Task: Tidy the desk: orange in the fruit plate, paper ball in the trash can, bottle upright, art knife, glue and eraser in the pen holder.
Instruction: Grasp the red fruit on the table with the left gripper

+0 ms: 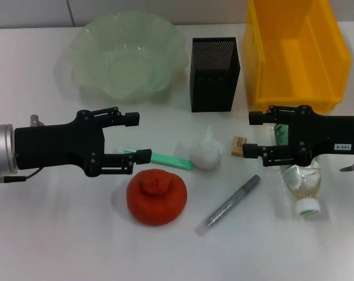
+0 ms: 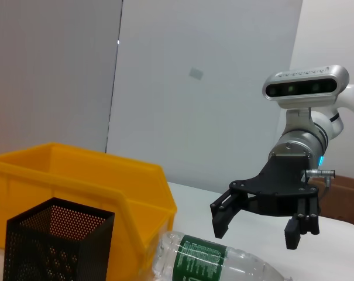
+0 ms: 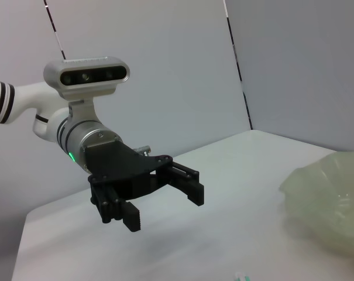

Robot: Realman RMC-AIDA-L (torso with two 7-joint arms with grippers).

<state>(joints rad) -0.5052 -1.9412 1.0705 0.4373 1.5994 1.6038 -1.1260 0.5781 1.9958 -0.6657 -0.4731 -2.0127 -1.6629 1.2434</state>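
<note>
Fuzzy orange, crumpled paper ball, black metal-mesh holder, glossy yellow plastic bin, translucent green plate, clear plastic bottle.

orange: red-orange, fuzzy, knob up; 6 o'clock.
fruit plate: pale-green, scalloped; 11 o'clock.
paper ball: white wad; centre.
trash can: yellow; 1 o'clock.
bottle: lying down, cap nearest; 4 o'clock.
eraser: tan; beside paper ball.
pen holder: black mesh, upright; 12 o'clock.

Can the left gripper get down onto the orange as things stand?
Probably yes. The left gripper is open and sits just behind the orange, whose top is bare. The green-handled tool lies close behind the fruit and the paper ball is off to its side, against the tool's end.
</note>
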